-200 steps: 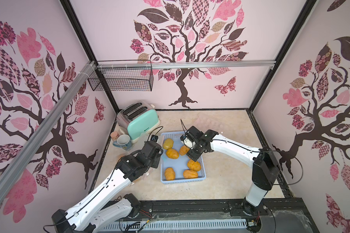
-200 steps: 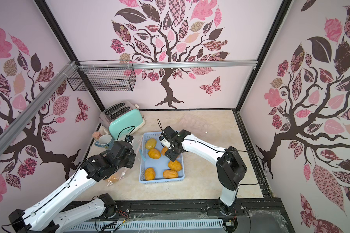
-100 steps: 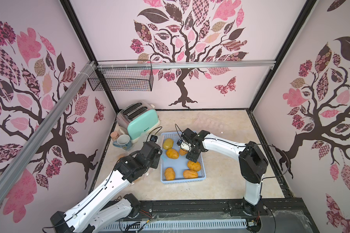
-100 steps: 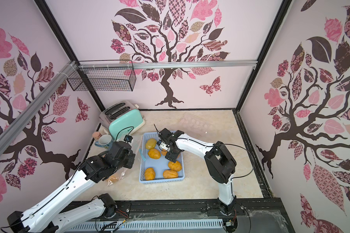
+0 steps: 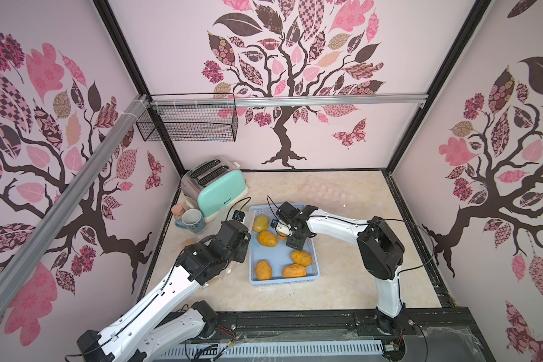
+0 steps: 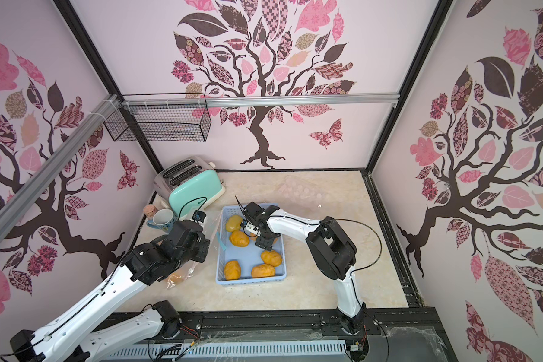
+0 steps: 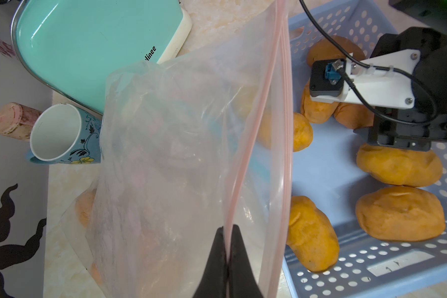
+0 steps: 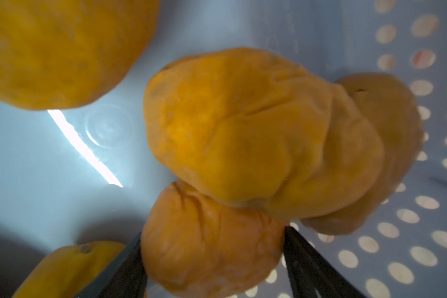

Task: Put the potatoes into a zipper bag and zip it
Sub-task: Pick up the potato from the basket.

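Left fingers (image 7: 214,258) pinch the clear bag's (image 7: 178,154) pink zipper rim, holding it open at nine o'clock of the blue basket (image 5: 282,280) on the bench (image 5: 342,282). Right fingers (image 8: 302,258) are closing around one potato (image 8: 212,240) near the basket's middle, among other potatoes (image 5: 301,257).

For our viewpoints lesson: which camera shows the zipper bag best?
Left wrist: the bag fills it, its pink zip pinched in the shut left gripper. Both top views show only a strip of clear film; the right wrist shows none.
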Motion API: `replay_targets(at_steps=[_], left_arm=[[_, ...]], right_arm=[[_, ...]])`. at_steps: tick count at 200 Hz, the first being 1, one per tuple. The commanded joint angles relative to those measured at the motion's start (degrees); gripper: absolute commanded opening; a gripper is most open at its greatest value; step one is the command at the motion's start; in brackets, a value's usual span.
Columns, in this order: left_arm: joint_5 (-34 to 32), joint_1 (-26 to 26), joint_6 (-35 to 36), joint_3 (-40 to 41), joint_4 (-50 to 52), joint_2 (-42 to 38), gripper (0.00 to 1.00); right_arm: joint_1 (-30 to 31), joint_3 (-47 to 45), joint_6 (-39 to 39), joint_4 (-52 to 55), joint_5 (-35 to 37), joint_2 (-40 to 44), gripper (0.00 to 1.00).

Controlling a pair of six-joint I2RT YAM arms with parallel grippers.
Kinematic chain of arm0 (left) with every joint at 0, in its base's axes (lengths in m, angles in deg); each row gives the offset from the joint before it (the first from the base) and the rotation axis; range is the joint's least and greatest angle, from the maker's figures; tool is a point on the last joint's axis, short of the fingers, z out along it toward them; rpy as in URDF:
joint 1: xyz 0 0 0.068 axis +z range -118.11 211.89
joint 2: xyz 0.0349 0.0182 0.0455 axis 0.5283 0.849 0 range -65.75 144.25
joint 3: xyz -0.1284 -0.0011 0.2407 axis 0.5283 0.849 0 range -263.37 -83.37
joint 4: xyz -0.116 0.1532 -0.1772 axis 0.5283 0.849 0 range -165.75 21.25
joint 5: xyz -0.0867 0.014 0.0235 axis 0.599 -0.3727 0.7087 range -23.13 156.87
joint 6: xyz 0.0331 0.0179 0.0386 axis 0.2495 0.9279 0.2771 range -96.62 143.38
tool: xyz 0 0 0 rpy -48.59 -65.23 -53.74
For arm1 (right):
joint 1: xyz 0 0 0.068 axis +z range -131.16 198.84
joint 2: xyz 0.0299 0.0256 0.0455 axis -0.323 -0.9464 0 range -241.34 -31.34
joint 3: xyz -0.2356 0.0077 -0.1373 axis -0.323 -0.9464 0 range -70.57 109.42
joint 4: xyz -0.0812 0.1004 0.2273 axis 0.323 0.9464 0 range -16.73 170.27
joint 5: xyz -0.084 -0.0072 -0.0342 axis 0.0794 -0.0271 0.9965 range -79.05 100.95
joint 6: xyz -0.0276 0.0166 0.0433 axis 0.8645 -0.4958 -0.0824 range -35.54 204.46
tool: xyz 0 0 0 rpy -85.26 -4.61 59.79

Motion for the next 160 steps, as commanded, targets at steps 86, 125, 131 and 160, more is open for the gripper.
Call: replay_targets(at_steps=[86, 125, 131, 160], left_arm=[[0.7, 0.2, 0.8, 1.4, -1.4, -0.3, 0.0], [0.7, 0.2, 0.8, 1.2, -1.5, -0.1, 0.0], [0.7, 0.2, 0.9, 1.3, -1.5, 0.2, 0.0], [2.0, 0.2, 0.5, 1.3, -1.7, 0.7, 0.0]], right_arm=[[-0.1, -0.4, -10.3, -3.5, -11.4, 1.0, 0.67], [-0.4, -5.6, -15.4, -10.1, -16.5, 8.0, 0.64], [-0.5, -7.0, -16.2, -11.4, -17.1, 9.3, 0.64], [-0.7, -15.7, -20.5, -19.6, -22.5, 18.1, 0.63]])
